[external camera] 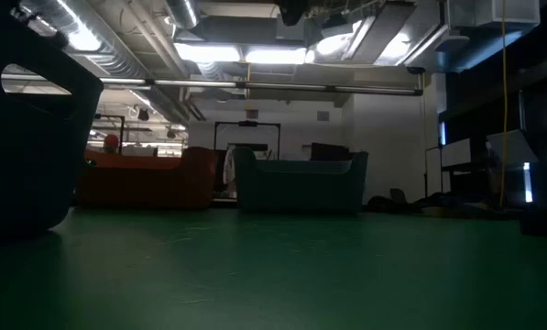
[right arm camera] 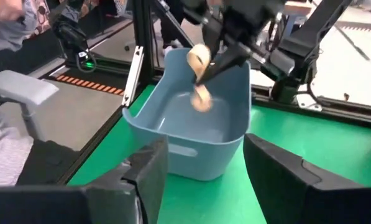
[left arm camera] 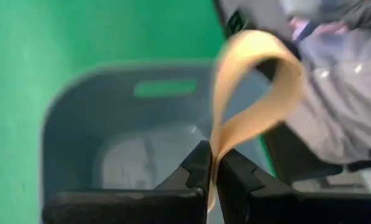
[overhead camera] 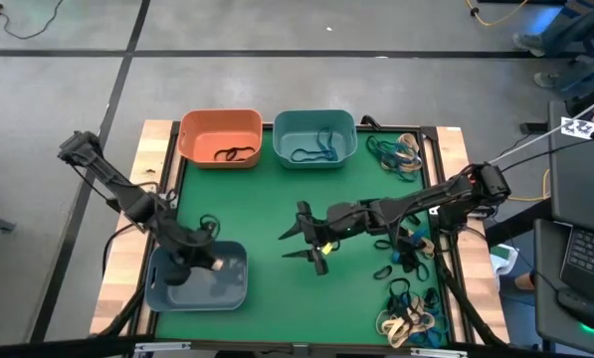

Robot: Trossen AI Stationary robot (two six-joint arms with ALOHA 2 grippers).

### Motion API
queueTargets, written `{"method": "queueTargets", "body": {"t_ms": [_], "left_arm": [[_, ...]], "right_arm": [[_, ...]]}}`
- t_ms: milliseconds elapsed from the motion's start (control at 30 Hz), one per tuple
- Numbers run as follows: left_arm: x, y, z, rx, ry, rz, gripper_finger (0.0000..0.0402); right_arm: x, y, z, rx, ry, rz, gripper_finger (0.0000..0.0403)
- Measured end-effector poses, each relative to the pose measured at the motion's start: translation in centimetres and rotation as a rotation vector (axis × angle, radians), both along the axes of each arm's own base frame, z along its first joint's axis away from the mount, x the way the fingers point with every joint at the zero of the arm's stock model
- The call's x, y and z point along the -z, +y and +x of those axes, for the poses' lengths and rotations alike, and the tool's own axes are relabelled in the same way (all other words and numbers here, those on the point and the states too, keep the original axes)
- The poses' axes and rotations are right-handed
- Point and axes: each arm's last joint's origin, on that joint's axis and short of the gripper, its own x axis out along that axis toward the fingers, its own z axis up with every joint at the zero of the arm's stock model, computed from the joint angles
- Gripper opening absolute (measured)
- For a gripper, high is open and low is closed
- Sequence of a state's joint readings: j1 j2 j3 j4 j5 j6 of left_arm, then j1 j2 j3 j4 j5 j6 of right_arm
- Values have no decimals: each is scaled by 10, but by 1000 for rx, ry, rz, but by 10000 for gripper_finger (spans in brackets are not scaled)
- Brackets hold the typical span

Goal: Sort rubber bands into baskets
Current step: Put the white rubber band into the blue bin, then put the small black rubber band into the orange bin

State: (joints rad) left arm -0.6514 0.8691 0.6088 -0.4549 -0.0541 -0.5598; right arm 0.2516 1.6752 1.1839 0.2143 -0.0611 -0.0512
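My left gripper (overhead camera: 215,262) hangs over the grey-blue basket (overhead camera: 197,278) at the table's near left, shut on a tan rubber band (left arm camera: 253,81). My right gripper (overhead camera: 311,241) stands open above the middle of the green mat, with nothing between its fingers; its wrist view looks at the grey-blue basket (right arm camera: 191,130). The orange basket (overhead camera: 220,136) holds black bands and the teal basket (overhead camera: 314,137) holds blue ones; both stand at the far edge. A second tan patch (right arm camera: 202,98) shows lower, over the basket; whether it belongs to the held band I cannot tell. My left gripper pinches the tan rubber band between its two fingertips (left arm camera: 201,163), with both sides of the flat loop pressed together at the pinch (left arm camera: 213,149). The fingers slant downward over the grey-blue basket. The loop's free end stands out beyond the fingertips, clear of the basket, and a short bit shows behind the pinch.
Loose rubber bands lie in heaps along the table's right side: at the far right (overhead camera: 396,151), the middle right (overhead camera: 401,261) and the near right (overhead camera: 406,318). The green mat (overhead camera: 267,209) between the baskets is free room. A person sits beyond the table's near left corner (right arm camera: 5,137).
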Motion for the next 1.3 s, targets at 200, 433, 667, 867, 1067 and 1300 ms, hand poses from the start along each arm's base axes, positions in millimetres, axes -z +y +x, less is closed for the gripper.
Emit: {"method": "queueTargets", "body": {"t_ms": [200, 433, 667, 867, 1067, 1300], "left_arm": [[17, 3, 5, -47, 66, 38, 17], [22, 11, 7, -82, 138, 57, 17], [23, 16, 11, -61, 121, 84, 31], [25, 16, 13, -74, 126, 99, 121], [3, 14, 15, -51, 56, 72, 170], [-23, 18, 23, -177, -197, 265, 166]], "right_arm": [[1, 9, -3, -10, 14, 17, 209], [7, 14, -6, 31, 97, 61, 209], [9, 16, -8, 79, 116, 61, 209], [9, 15, -7, 80, 115, 57, 209], [11, 14, -8, 89, 134, 37, 209], [-3, 4, -29, 191, 215, -17, 209]]}}
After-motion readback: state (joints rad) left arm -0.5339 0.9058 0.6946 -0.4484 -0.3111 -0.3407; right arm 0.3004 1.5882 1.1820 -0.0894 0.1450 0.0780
